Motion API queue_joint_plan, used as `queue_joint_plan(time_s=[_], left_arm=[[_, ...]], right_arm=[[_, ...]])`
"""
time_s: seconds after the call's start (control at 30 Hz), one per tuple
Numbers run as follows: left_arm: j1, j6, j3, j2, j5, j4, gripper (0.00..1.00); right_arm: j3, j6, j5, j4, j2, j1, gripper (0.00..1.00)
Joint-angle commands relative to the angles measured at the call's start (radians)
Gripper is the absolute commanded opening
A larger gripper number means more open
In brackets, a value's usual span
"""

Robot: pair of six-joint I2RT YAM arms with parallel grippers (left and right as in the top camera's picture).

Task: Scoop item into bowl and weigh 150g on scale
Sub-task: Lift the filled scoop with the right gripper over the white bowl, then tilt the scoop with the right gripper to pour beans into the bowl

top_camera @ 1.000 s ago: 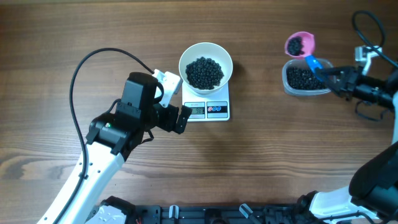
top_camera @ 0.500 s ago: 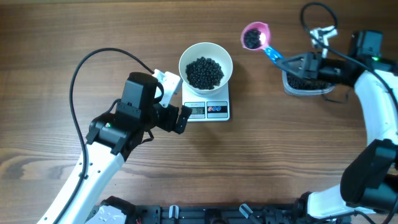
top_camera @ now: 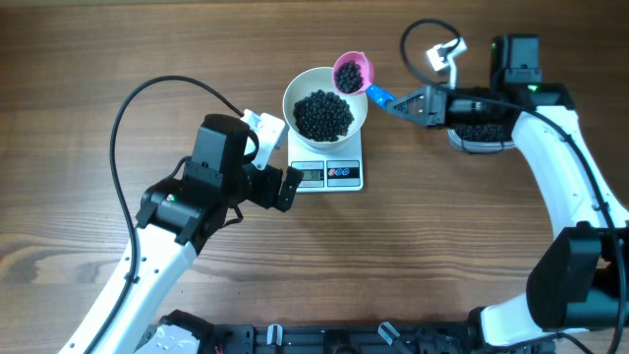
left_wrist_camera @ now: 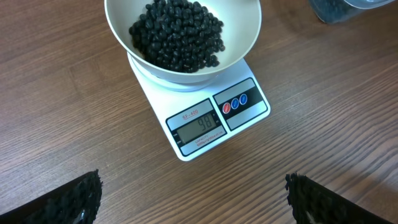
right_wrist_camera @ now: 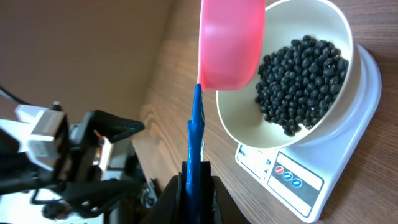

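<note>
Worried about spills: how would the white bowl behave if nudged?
The bowl looks smooth and narrow-based on the scale, so it may slide or tip. The beans inside probably steady it, but would likely roll if spilled.

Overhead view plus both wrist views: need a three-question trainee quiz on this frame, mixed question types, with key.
1. True or false: the pink plastic scoop with the blue handle is empty.
2. What stands on the small flat white digital scale? A) the round white bowl of tiny black beans; B) only the scoop; C) nothing.
3. Which gripper grips the scoop's handle?
Key: 1 false, it carries black beans. 2 A. 3 the right gripper; the left gripper is open and holds nothing.
</note>
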Motion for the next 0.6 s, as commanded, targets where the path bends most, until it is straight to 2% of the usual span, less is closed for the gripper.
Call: queue_joint_plan(time_s=[0.0, 0.57], left_arm=[[-0.005, 0.001, -0.006, 0.003, 0.016, 0.003, 1.0], [-0.005, 0.002, -0.006, 0.003, 0.016, 0.003, 1.0]], right_arm=[[0.003, 0.004, 0.081, 0.021, 0.011, 0.042, 0.04], [0.003, 0.002, 0.181, 0.102, 0.011, 0.09, 0.04]])
